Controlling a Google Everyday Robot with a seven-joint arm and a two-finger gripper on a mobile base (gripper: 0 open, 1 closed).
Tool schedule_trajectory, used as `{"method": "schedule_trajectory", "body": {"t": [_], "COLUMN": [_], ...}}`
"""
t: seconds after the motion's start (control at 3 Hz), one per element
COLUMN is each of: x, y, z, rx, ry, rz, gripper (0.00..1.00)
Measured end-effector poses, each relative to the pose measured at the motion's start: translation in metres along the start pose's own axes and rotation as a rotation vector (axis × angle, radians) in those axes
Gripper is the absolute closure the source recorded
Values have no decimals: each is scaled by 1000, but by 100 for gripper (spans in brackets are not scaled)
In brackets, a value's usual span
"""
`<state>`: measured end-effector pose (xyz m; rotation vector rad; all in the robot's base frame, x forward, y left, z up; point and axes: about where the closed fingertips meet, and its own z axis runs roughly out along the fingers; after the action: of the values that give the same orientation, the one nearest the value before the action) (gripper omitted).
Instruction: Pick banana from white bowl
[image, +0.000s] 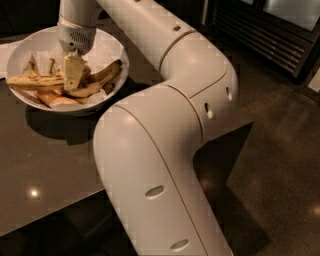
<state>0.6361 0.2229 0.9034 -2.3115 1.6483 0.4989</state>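
The white bowl (118, 49), lined with crumpled white paper, stands at the back left of the dark table (50, 165). It holds several bananas with brown spots: one long one lies across the left (30, 81), another curves up on the right (102, 75). My gripper (73, 75) points down at a slant into the middle of the bowl, its tip among the bananas and touching them. The wrist (75, 30) hides the back of the bowl.
My thick white arm (165, 150) bends across the table's right edge and fills the middle of the view. A dark slatted cabinet (270, 40) stands at the back right. Brown floor (280, 160) lies to the right of the table.
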Motion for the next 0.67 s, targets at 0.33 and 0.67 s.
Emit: {"method": "schedule_trajectory", "body": {"t": [0.33, 0.67], "x": [3, 3], "y": [0, 0], "z": [-2, -2], "rx": [13, 13], "ry": [26, 27], "rz": [2, 3], "gripper": [81, 100]}}
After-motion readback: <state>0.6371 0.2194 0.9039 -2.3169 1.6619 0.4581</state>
